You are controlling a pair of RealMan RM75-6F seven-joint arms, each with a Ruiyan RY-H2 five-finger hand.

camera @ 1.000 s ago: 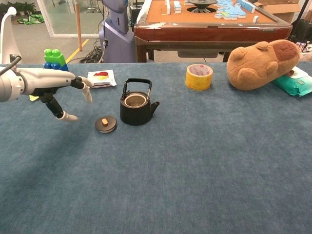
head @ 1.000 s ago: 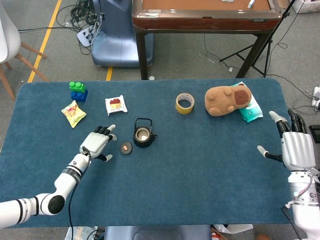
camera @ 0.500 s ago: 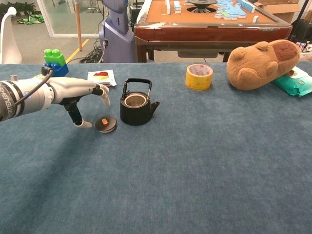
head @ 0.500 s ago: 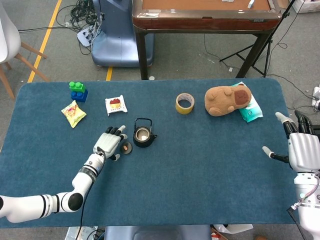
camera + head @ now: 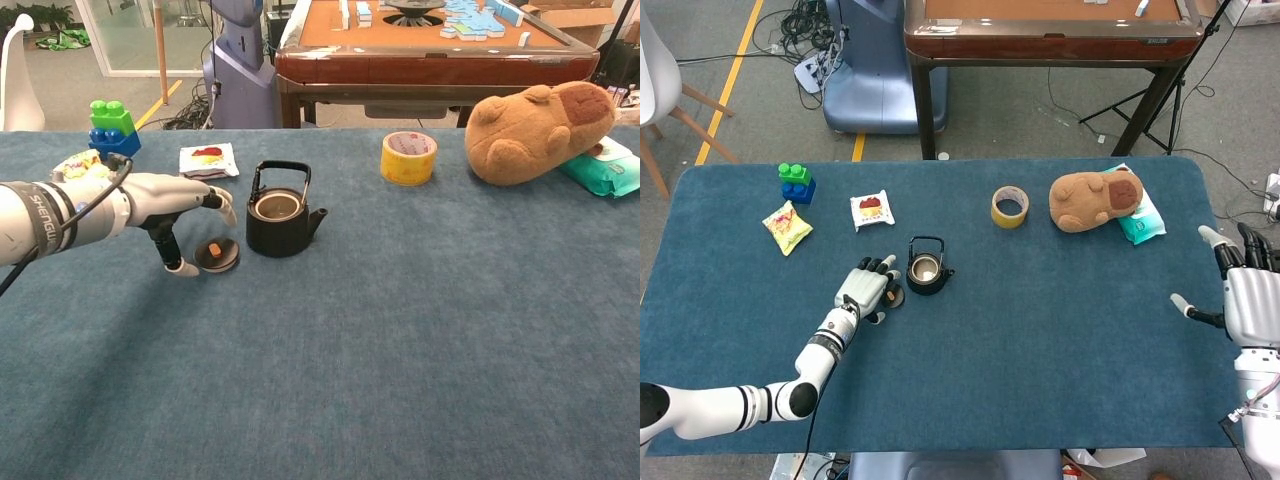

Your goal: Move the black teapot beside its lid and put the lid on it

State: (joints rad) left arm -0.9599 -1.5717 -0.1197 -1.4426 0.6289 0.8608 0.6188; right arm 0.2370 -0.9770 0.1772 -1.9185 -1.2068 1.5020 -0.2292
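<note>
The left robot hand (image 5: 178,203) hovers with fingers spread over the small round black lid (image 5: 217,254); the black iron teapot (image 5: 279,213) stands uncovered just beside it on the blue table (image 5: 420,330); the right robot hand (image 5: 1246,299) hangs open at the table's right edge

The black teapot (image 5: 925,270) (image 5: 279,222) stands upright on the blue table cloth, left of the table's centre. Its body is squat and round, with a short spout pointing toward the right in the chest view. A thin arched bail handle stands vertically over the mouth. The mouth is uncovered; a pale metallic rim and inner wall are visible inside it.

The lid (image 5: 894,296) (image 5: 217,254) lies flat on the cloth just beside the teapot, on the side opposite the spout and slightly nearer the robot. It is a small black disc, knob side up, with an orange knob at its centre. Lid and teapot are close but not touching.
</note>
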